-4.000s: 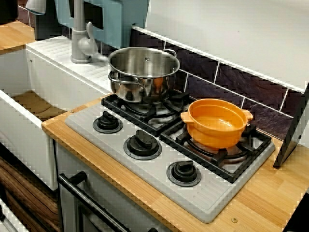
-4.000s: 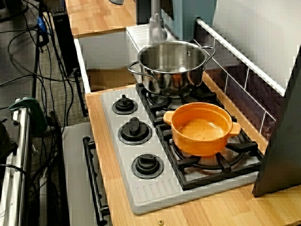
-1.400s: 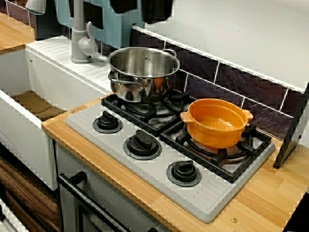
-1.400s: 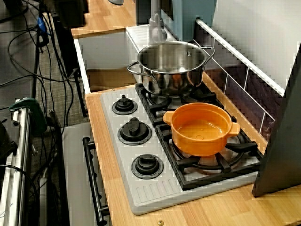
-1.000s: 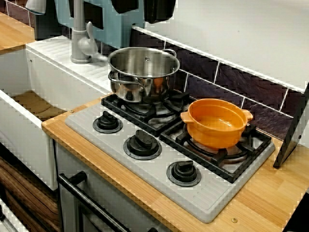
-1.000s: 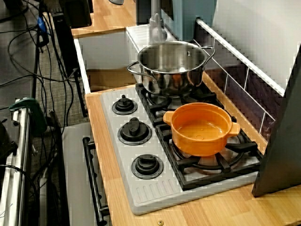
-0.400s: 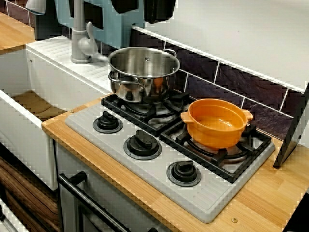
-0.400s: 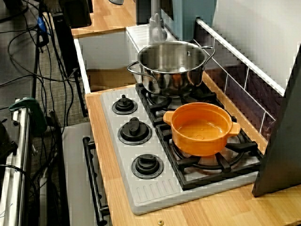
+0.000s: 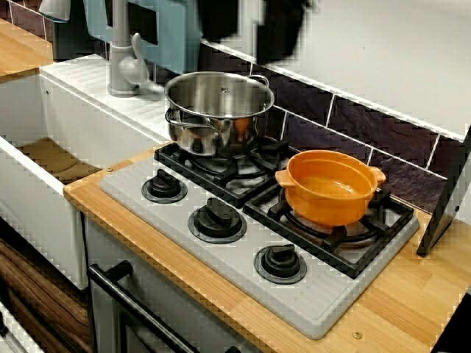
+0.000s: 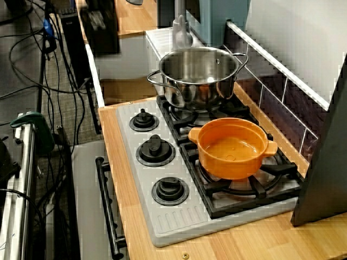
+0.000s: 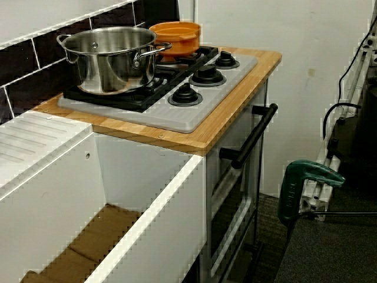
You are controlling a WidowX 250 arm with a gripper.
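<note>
My gripper [image 9: 250,45] hangs blurred at the top of the front view, high over the front edge of the counter by the sink, in the picture above and just right of the steel pot [image 9: 218,110]. Its two dark fingers [image 9: 219,20] stand apart with wall showing between them, holding nothing. The view from the stove's right end puts the gripper [image 10: 103,32] at the upper left, over the sink side. An empty orange pot [image 9: 329,187] sits on the right rear burner, apart from the gripper. The low view from the sink side shows the steel pot [image 11: 112,56] and orange pot [image 11: 175,36] but no gripper.
A grey hob [image 9: 316,301] with three black knobs [image 9: 217,217] lies in the wooden counter. A sink [image 9: 44,158] and grey faucet [image 9: 121,59] are to the left. A dark panel [image 9: 449,198] leans at the right. A green clamp [image 11: 309,177] and cables [image 10: 59,92] are beside the unit.
The gripper came in from the top edge, then over the last half second moved right and lower, ending up in front of the steel pot. Both pots stayed put.
</note>
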